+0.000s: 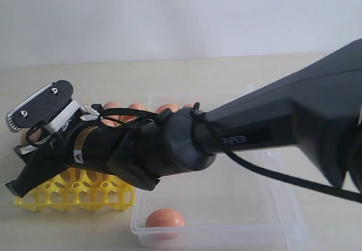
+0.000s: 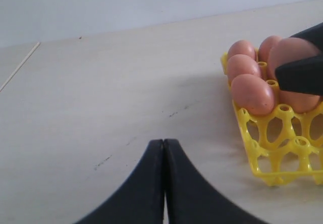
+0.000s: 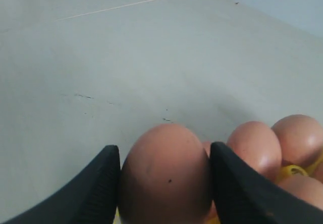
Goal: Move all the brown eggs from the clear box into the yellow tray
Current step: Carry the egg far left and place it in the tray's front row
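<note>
reddish-brown and matte, the oval egg [image 3: 164, 186] is pinched between the two black fingers of the right gripper [image 3: 165, 156], one finger pressed on each flank. its long axis appears to run along the fingers rather than across them, with one end pointing out past the fingertips; which end, i cannot tell.

just beyond and below that gripper lies the bright yellow plastic egg tray [image 1: 73, 197], and the seated eggs [image 2: 252, 94] crowd close beside the held one. whether the held egg already rests in a cup or hangs just above one is hidden. as a judgement, the coming move turns on this: the cup lies straight ahead along the egg's axis, so a short lowering and a parting of the fingers should seat it.

the left gripper [image 2: 164, 153] is pressed together, holding nothing, low over the pale tabletop [image 2: 101, 93], with the tray off to one side of it.

three loose brown eggs lie in the clear shallow plastic box [image 1: 237, 197], well behind the right gripper, under that arm. the right arm looks the nearer one for them.
</note>
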`<state>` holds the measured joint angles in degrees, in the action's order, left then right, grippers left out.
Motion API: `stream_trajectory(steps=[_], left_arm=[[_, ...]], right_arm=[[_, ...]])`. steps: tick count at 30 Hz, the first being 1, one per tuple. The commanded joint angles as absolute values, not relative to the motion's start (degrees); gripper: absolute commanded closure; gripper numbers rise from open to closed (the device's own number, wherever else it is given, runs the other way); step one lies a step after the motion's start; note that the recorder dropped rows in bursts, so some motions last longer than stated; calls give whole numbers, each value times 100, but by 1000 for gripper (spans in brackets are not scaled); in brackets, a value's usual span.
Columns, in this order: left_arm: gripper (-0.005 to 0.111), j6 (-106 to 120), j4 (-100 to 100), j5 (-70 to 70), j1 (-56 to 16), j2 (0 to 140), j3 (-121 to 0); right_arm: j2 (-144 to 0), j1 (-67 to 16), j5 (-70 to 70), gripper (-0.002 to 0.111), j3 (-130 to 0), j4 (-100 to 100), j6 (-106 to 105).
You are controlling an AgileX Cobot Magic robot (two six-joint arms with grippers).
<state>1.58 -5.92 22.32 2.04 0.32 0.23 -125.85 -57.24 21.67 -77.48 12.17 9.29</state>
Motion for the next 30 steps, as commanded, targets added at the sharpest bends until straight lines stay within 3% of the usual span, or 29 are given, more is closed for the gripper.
stream_trajectory(steps=[1,16,18,21,23,30], left_arm=[[107,132,-578,2179,172,0,0],[107,132,-578,2179,172,0,0],[107,132,-578,2179,172,0,0],[107,132,-578,2179,172,0,0],[107,132,-578,2179,172,0,0],[107,132,-578,2179,172,0,0]], right_arm=[[-12899,-5731,1767,108,-8296,1670,1726],[-13114,-5892,1748,106,-8575,1694,2110],[-13114,-5892,1748,97,-8575,1694,2110],[-13114,-5892,1748,66,-8575,1682,2110],[-13114,-5892,1748,53,-8575,1668,2099],[-12707,-5892,1327,50,-8575,1668,1800]])
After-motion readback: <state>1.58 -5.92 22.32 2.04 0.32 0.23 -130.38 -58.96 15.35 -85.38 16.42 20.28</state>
